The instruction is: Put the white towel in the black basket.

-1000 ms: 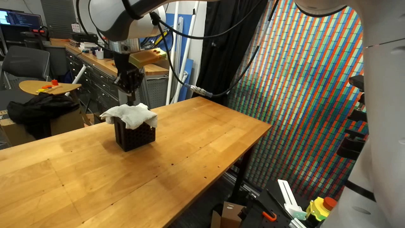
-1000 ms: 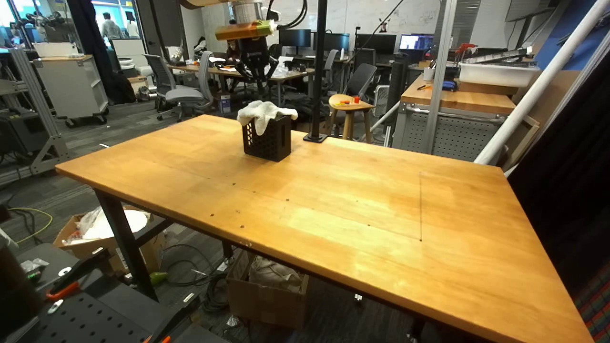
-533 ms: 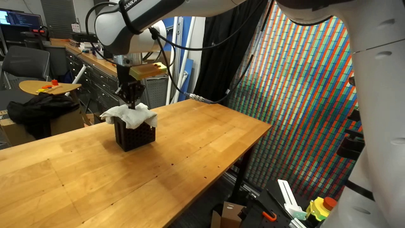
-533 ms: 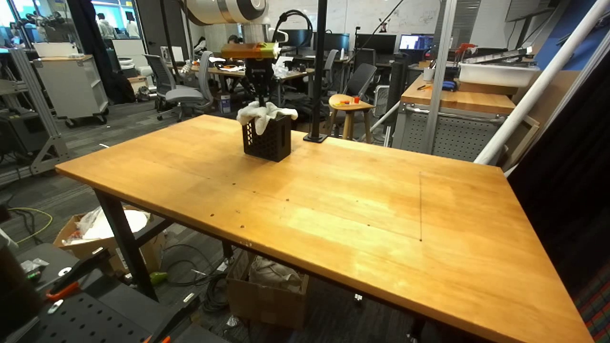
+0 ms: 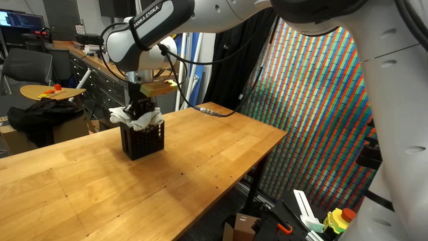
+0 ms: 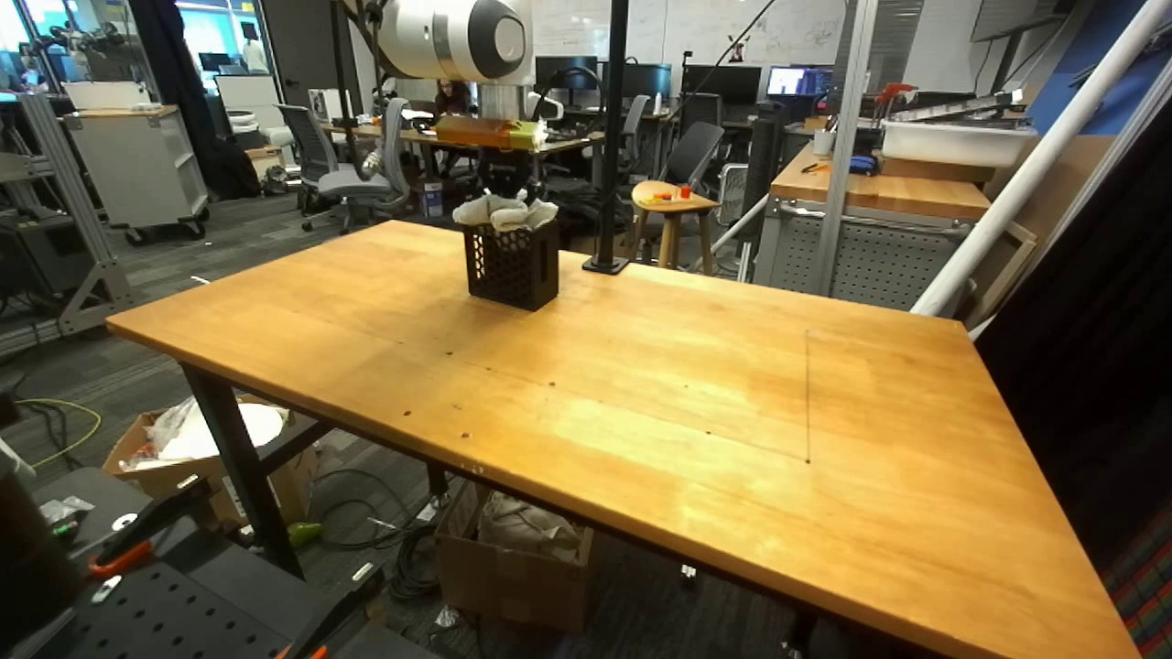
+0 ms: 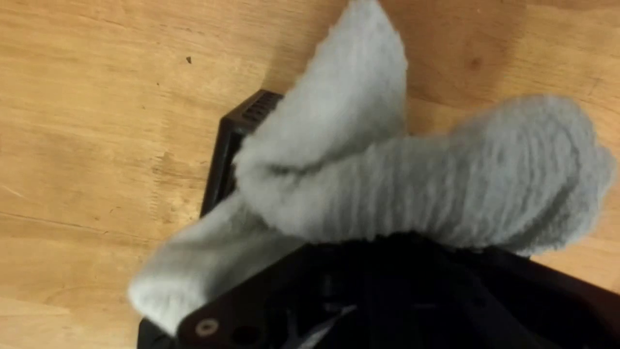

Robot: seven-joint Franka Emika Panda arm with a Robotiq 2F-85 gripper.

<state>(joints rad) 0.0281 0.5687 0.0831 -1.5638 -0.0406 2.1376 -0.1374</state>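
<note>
Both exterior views angle down from well back, sharing table (image 6: 732, 394) and black basket (image 5: 143, 144); my wrist view faces down, close on white towel (image 7: 368, 189).

A white towel (image 6: 504, 215) lay bunched across the mouth of the black basket (image 6: 515, 267).
Its thick, wrinkled folds overhung the rim in places; the basket, boxy with openwork sides, stood upright on the wooden table (image 6: 659, 366).
</note>
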